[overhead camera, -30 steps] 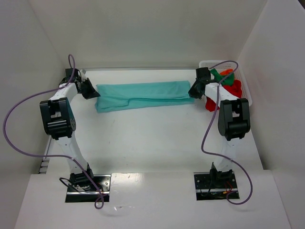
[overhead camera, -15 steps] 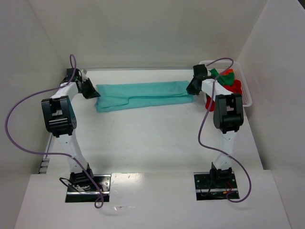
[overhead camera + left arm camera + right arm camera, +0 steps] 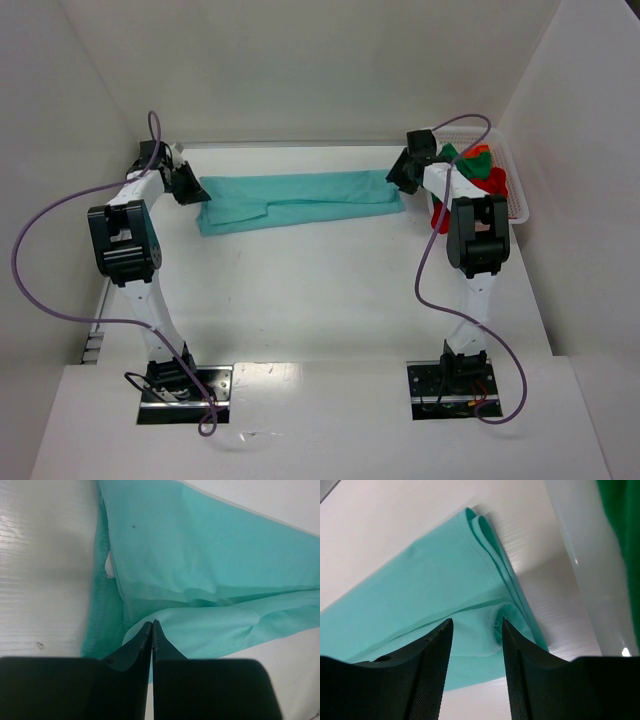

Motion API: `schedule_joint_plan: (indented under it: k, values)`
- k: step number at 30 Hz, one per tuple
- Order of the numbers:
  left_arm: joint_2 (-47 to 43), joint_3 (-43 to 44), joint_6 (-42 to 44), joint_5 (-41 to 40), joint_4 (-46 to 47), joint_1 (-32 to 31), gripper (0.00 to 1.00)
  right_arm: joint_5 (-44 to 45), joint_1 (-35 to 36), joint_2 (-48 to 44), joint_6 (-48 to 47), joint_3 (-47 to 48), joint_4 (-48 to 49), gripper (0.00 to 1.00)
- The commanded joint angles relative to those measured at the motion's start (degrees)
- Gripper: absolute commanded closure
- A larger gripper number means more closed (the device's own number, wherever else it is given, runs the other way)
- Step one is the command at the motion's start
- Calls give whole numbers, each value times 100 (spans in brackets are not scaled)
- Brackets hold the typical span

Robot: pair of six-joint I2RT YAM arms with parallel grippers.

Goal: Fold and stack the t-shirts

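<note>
A teal t-shirt (image 3: 300, 198), folded into a long strip, lies across the back of the table. My left gripper (image 3: 195, 192) is at its left end. In the left wrist view the gripper (image 3: 151, 624) is shut, its tips pinching the edge of a fold of the teal cloth (image 3: 200, 555). My right gripper (image 3: 400, 178) is at the strip's right end. In the right wrist view it (image 3: 477, 622) stands open just over the folded teal corner (image 3: 420, 585), holding nothing. Green (image 3: 452, 155), red (image 3: 495, 183) and orange (image 3: 478, 150) shirts are piled in the basket.
A white basket (image 3: 515, 205) stands at the back right, close to the right of my right gripper; its wall (image 3: 580, 555) and green cloth (image 3: 620, 530) show in the right wrist view. White walls close in the table at the back and on both sides.
My right gripper has opened and let go of the teal shirt's right end, moving slightly back and left. The left gripper has stayed at the left end.
</note>
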Motion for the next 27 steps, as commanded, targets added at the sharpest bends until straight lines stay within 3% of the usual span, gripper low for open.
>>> schedule_joint_plan:
  k: [1,3,10,27]
  values:
    - [107,196,172,158,61,-37,93,-186,-31,-147,-88,315,381,50]
    - [107,248,172,158,61,-38,93,-309,-31,-295,-140,202,468,55]
    - [107,301,172,211,61,-38,87,-362,75,-341,-316,-79,285,56]
    - [-7,248,172,211,9,-38,85,-195,250,-174,-316,-485,100,54]
